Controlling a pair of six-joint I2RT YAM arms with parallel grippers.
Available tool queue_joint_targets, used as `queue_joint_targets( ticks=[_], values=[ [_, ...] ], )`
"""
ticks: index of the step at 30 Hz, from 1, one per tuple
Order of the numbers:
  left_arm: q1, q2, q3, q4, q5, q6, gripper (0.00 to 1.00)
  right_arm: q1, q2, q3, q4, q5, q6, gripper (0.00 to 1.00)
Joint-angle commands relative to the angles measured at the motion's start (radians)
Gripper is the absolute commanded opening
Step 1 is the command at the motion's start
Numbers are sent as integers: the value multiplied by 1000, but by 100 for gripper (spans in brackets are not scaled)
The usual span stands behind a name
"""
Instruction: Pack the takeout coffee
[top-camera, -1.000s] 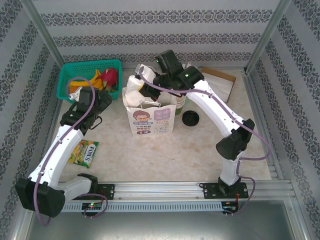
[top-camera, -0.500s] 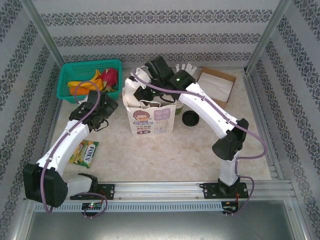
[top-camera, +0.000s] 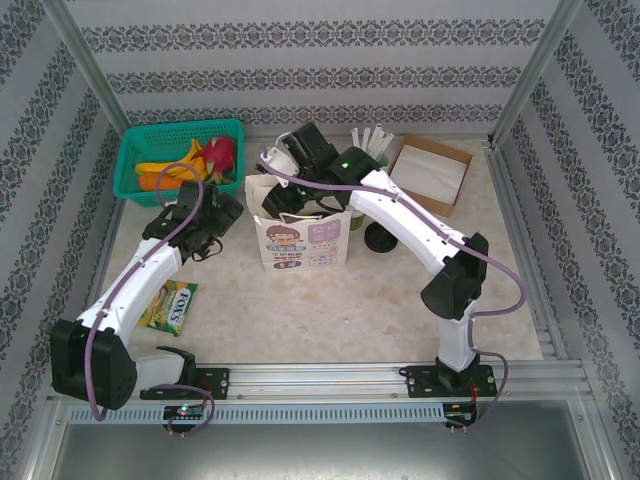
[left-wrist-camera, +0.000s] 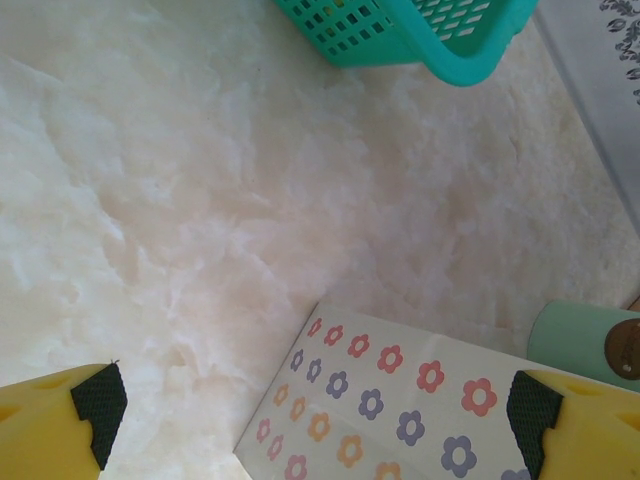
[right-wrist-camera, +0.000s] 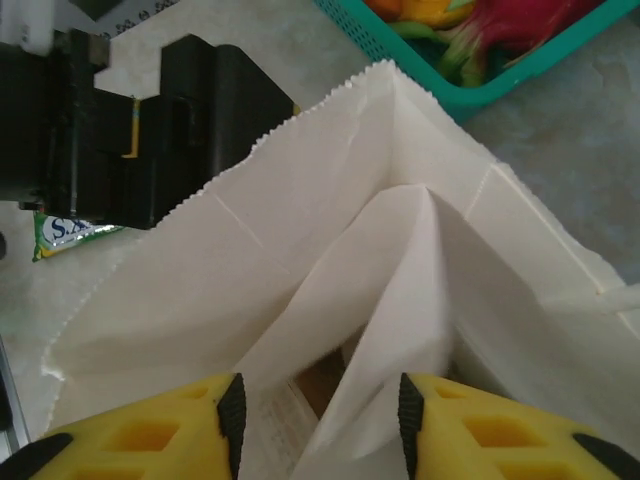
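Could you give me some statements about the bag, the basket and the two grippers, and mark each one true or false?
1. The right gripper hangs over the open mouth of the paper bag. True.
2. The left gripper is shut on the bag's edge. False: its jaws stand wide open beside the bag and hold nothing.
3. The green basket holds a dragon fruit. True.
4. The snack packet lies inside the basket. False: it lies on the table, outside the basket.

Bright, even, diffuse lighting, faint soft shadows on the table (top-camera: 330, 300), top view sharp, wrist views slightly soft (nearest edges blurred).
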Motion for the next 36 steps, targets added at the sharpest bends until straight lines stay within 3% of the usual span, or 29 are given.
queue_joint_targets(
  ticks=[1,9,13,17,20,27,36],
  values=[
    [8,12,-2,30,20,2,100,-3,-53,14,27,-4,-13,49],
    [7,77,35,42,54,25,100,-7,-195,-125,170,79,67,74],
    [3,113,56,52,65,33,100,-33,-316,-190,221,153,149,81],
    [-5,145,81,54,53,46,100,-74,-462,-336,317,243,225,98],
    [-7,171,96,57,47,56,100,-121,-576,-491,401,382,283,98],
    [-10,237,145,49,36,79,100,-283,-804,-840,531,539,466,98],
    [-20,317,205,39,65,94,100,-465,-944,-1123,581,533,579,98]
  ],
)
